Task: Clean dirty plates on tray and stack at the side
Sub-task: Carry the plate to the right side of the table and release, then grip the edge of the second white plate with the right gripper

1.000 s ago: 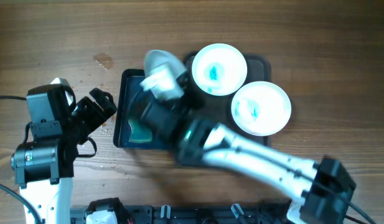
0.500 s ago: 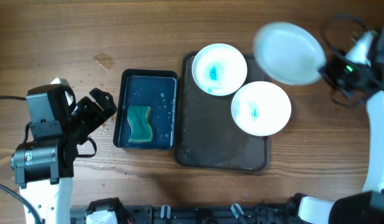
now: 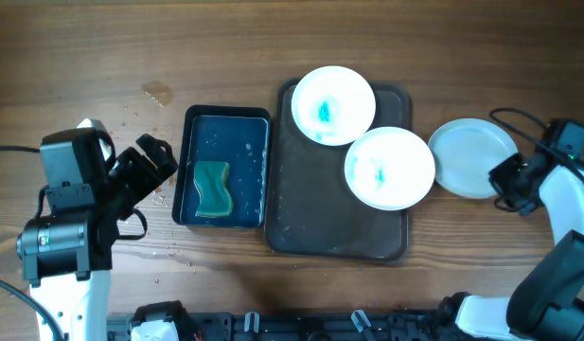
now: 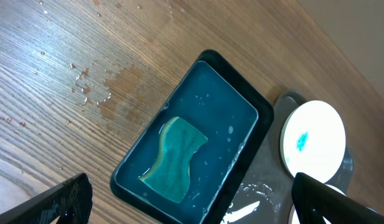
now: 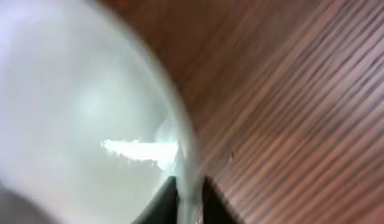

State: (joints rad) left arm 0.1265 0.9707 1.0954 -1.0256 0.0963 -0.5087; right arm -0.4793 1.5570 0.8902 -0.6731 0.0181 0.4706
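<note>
A clean round white plate (image 3: pixel 469 156) is held flat, face up, just right of the dark tray (image 3: pixel 310 227), its rim pinched by the right gripper (image 3: pixel 503 179); the left gripper (image 4: pixel 192 196) is spread wide, empty.

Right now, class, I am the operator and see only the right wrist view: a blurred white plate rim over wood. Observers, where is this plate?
Observer: The white plate is beside the tray's right edge, off it, over the table.
Operator: How many plates are on the tray?
Observer: Two, a far plate and a near plate, each with a blue smear.
Operator: And the sponge?
Observer: The sponge lies in the water tub, left of the tray.
</note>
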